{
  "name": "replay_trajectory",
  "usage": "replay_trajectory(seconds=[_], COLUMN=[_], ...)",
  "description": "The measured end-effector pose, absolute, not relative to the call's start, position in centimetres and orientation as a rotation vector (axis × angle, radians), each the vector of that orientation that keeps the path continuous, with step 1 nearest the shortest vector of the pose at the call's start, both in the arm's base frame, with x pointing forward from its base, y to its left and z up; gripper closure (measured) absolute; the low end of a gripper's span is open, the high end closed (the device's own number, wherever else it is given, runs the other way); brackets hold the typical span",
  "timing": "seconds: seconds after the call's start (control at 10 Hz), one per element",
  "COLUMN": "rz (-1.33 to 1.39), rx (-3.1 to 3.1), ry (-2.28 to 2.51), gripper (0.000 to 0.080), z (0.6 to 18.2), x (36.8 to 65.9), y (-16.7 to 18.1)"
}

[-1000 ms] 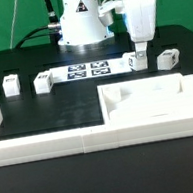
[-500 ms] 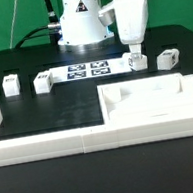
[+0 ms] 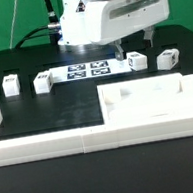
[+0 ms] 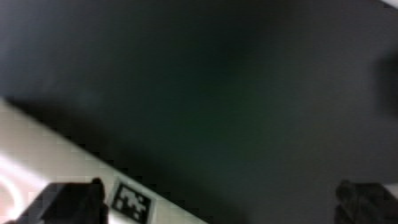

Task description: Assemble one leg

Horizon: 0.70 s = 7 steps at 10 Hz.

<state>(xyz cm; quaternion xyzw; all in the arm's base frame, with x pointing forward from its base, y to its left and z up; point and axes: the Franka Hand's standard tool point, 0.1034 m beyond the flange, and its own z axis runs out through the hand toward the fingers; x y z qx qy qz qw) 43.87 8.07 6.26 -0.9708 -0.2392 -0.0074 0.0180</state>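
Leg (image 3: 137, 62) is a small white block with a black-and-white tag. It sits on the black table (image 3: 46, 112), just past the marker board (image 3: 85, 70) toward the exterior view's right. 3 more small blocks lie in the same row: the far block (image 3: 11, 86), the next block (image 3: 44, 83), and the last block (image 3: 166, 60), which is near the leg. The big white panel (image 3: 151, 101) lies in front of them.

The gripper (image 3: 137, 45) hangs just above the leg, pointing straight down, and does not touch it. Its jaws are wide apart and hold nothing. In the wrist view the gripper (image 4: 217, 200) shows 2 dark tips with dark table and a white edge with a black-and-white tag between them.

I think the job now is to grab this leg. To do it well, the gripper should keep pointing straight down. Then it should line up so 1 finger goes on each side of the leg. It should go down slowly, squeeze gently, and not bump the last block.
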Motion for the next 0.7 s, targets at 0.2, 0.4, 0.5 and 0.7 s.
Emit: replay_trajectory(seconds=[0.2,0.4,0.5,0.7], rz=[-0.006,0.001,0.008,0.016], rx=[-3.062,-3.069,-3.068,-3.03], ry=[-0.36,-0.196,-0.025,0.335], gripper=[0.0151,0.0151,0.0151,0.0151], z=[5.93,5.9,5.9,5.72], x=[43.48,43.41,43.39,43.04], y=[8.58,8.88,8.98,9.05])
